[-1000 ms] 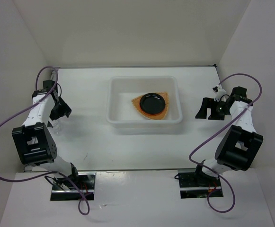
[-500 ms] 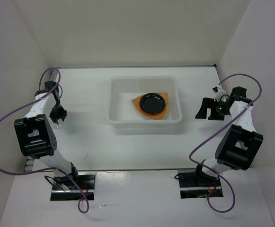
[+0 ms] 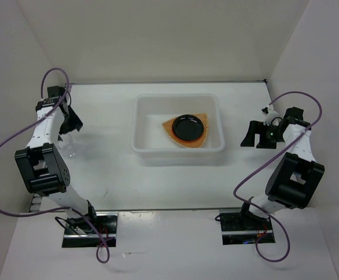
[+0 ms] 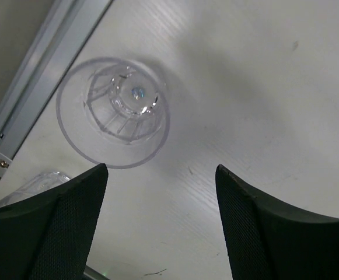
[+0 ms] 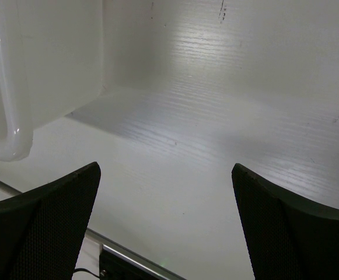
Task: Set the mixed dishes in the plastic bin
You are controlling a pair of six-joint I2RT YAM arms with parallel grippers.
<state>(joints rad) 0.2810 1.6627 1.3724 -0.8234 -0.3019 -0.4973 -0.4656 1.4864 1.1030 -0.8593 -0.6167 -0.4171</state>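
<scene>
On the white surface (image 3: 111,175) near the left edge, a small clear plastic cup (image 4: 114,114), untouched, just ahead of the left jaws; upright or inverted, cannot tell. Beside it, a second clear cup (image 4: 32,185), partly hidden by those jaws. Left jaws spread wide, nothing between. Right jaws likewise wide and empty, near the right side of the translucent white rectangular plastic bin (image 3: 178,150). Inside the bin, a tan woven rounded-triangle dish (image 3: 168,125) with a round glossy black plate (image 3: 188,126) on top.
</scene>
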